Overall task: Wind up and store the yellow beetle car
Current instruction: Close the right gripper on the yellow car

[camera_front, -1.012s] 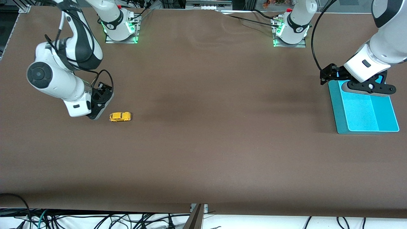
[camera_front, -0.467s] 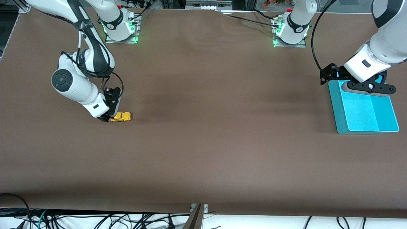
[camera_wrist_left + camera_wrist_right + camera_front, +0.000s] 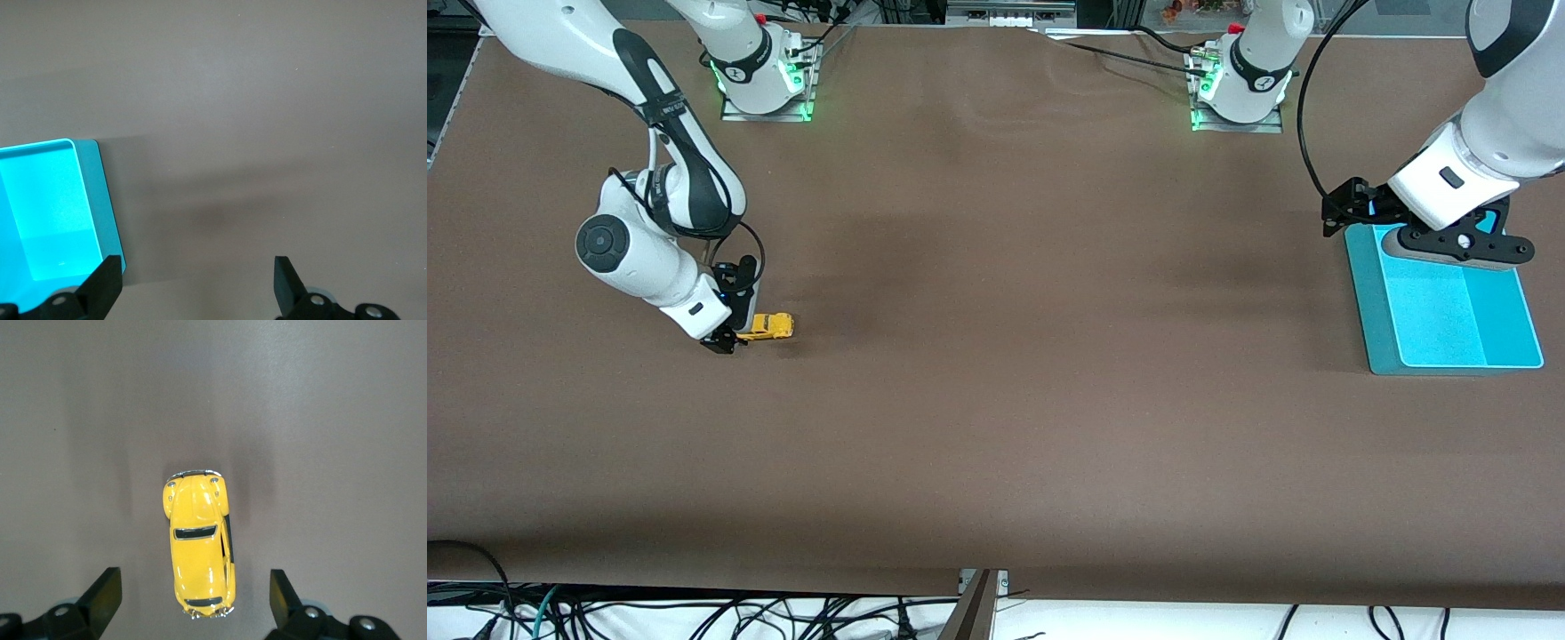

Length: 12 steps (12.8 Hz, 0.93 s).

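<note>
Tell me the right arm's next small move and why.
Probably slide the right gripper farther along the yellow beetle car, then close. Its fingers stand open either side of the car's near end, touching nothing. The left gripper waits open by the turquoise tray.

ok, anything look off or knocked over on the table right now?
Nothing stands out. The small yellow beetle toy car sits upright on its wheels between the open right gripper. The turquoise plastic tray lies flat under the waiting, open left gripper.
</note>
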Available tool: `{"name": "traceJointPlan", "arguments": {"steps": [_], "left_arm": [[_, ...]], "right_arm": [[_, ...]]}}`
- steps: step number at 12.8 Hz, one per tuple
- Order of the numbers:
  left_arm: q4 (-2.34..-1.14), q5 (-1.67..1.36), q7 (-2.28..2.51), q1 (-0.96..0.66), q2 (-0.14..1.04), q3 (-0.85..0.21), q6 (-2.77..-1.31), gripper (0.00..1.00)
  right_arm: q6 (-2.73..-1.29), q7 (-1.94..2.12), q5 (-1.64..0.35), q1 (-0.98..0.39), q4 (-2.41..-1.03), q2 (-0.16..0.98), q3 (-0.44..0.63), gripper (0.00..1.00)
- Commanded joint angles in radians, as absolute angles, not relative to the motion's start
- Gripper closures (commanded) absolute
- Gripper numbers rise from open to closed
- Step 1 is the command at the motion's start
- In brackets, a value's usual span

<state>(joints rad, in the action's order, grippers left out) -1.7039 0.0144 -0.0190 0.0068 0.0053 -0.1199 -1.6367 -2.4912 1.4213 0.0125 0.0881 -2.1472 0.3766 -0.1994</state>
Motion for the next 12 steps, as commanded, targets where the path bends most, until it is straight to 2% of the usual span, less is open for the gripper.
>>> {"name": "traceJointPlan", "arguments": {"steps": [1,4,5,9,11,12], "left_arm": [[-1.675,-0.009,-0.023,0.015,0.018,-0.123,-1.615,0.00],[-1.675,-0.009,-0.023,0.017,0.018,-0.123,-1.615,0.00],[-1.675,-0.009,-0.023,0.017,0.018,-0.123,-1.615,0.00],[-1.675,-0.009,-0.023,0.018,0.018,-0.123,-1.608,0.00],[-1.675,-0.009,-0.023,0.017,0.018,-0.123,-1.608,0.00],[-1.675,-0.009,-0.023,0.018,0.018,-0.123,-1.608,0.00]], "right_arm": [[-2.526,1.443,0.017,0.092,-2.151,0.394,-0.206,0.08],[-2.575,1.466,0.015,0.098,-2.152,0.428,-0.204,0.20],[-2.580,1.466,0.015,0.098,-2.152,0.431,-0.204,0.27],[-2.580,1.477,0.017,0.100,-2.148,0.433,-0.206,0.67],[-2.582,1.515,0.017,0.100,-2.148,0.434,-0.206,0.82],[-2.594,1.554,0.015,0.100,-2.145,0.440,-0.204,0.82]]}}
